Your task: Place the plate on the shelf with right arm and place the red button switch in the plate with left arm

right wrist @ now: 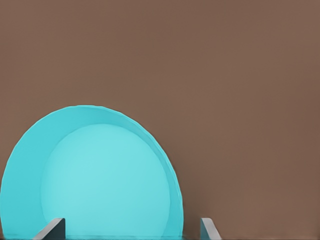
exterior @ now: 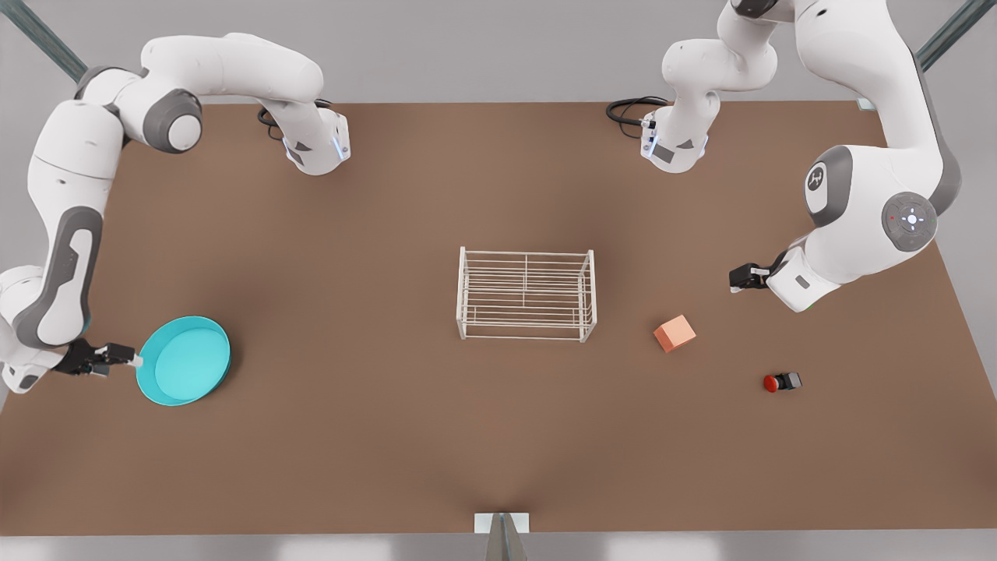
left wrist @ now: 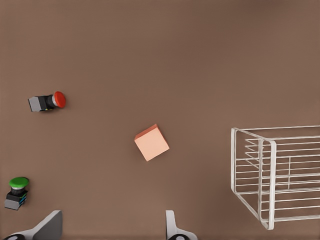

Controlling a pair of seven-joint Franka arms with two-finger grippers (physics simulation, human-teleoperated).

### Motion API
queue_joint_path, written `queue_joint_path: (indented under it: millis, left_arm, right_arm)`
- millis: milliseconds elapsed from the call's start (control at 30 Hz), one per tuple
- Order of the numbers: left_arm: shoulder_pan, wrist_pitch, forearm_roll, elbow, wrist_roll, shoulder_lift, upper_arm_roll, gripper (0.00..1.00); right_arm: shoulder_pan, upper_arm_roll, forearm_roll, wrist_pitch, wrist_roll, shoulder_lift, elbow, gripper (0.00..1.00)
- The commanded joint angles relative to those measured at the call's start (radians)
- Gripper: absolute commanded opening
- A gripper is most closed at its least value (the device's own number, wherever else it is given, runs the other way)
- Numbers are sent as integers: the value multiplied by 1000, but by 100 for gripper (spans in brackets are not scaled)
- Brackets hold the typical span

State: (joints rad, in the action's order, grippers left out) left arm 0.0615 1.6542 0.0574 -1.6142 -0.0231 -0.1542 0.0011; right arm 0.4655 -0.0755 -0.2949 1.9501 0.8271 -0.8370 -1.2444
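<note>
Both claws show in the front view: the right claw (exterior: 134, 359) sits at the plate's rim on the front view's left, and the left claw (exterior: 734, 279) hangs above the tabletop (exterior: 498, 436) on the front view's right. In the right wrist view the right claw's fingers (right wrist: 51, 229) stand spread, one over the plate's near rim and the other off to the side over bare tabletop, so they are not pinching the plate. In the left wrist view the left claw's fingers (left wrist: 47, 226) are likewise spread wide with nothing between them.

Largest of the things, the shelf (exterior: 526, 294) stands upright in the middle of the tabletop, bare. The plate (exterior: 184, 361) lies well apart from it, toward the front view's left. A salmon-orange cube (exterior: 674, 333) lies between the shelf and the left claw, just off the shelf's side. The red button switch (exterior: 781, 382) lies on its side beyond the cube, near the front view's right. A green button switch (left wrist: 17, 191) lies on its side near it in the left wrist view
</note>
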Motion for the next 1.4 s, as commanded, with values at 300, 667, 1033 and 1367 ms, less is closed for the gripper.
queue_joint_path:
  millis: [300, 667, 1033, 1367]
  left_arm:
    - [0, -1, -8, -1, 6, 1, -1, 100]
    - [0, -1, -10, -7, 8, 2, -1, 100]
    - [0, -1, -8, -9, 8, 2, -1, 100]
    - [0, -1, -24, -10, 14, 1, -1, 100]
  right_arm:
    - [55, -3, -58, 0, 323, -85, -1, 99]
    - [50, -4, -73, 9, 303, -113, 2, 67]
    - [50, -7, -70, 13, 313, -129, 11, 44]
    - [48, -4, -67, -26, 317, -105, 11, 28]
